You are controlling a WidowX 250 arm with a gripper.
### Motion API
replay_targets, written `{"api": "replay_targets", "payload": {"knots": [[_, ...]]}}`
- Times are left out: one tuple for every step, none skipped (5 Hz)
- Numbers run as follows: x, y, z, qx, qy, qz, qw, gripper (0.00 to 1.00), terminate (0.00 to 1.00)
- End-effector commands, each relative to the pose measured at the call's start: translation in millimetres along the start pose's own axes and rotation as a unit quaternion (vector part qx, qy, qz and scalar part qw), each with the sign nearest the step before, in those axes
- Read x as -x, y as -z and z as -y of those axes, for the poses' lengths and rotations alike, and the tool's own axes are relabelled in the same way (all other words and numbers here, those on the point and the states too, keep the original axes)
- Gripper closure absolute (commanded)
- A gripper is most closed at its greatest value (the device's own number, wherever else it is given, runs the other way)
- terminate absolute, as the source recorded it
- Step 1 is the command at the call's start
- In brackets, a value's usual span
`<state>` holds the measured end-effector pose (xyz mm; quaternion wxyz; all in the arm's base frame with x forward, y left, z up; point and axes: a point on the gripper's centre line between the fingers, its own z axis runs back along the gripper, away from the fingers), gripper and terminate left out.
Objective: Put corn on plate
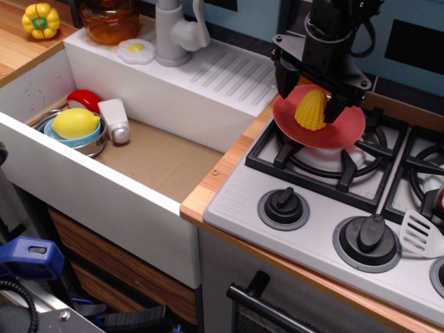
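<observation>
Corn (311,110) over plate (340,132), on the stove's left rear burner.
Corn: small, yellow, cone-shaped, rows of bumpy kernels, tip pointing up and slightly back; sits within the plate's outline, toward its left-center; contact with the plate surface cannot be confirmed. Plate: round, shallow, glossy pink-red, resting on the black burner grate, its left rim reaching toward the wooden counter edge.

A white sink (159,104) sits left in a wooden counter (208,187); a grey stove (326,208) stands right, blue wall (257,14) behind.
</observation>
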<state>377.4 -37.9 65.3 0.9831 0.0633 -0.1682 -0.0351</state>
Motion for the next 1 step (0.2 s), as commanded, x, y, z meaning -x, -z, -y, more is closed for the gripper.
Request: {"api": "replay_targets", "payload": {"knots": [[-12.5, -13.2, -3.8, 0.001, -0.005, 0.026, 0.9997, 0.0, 1.0]]}}
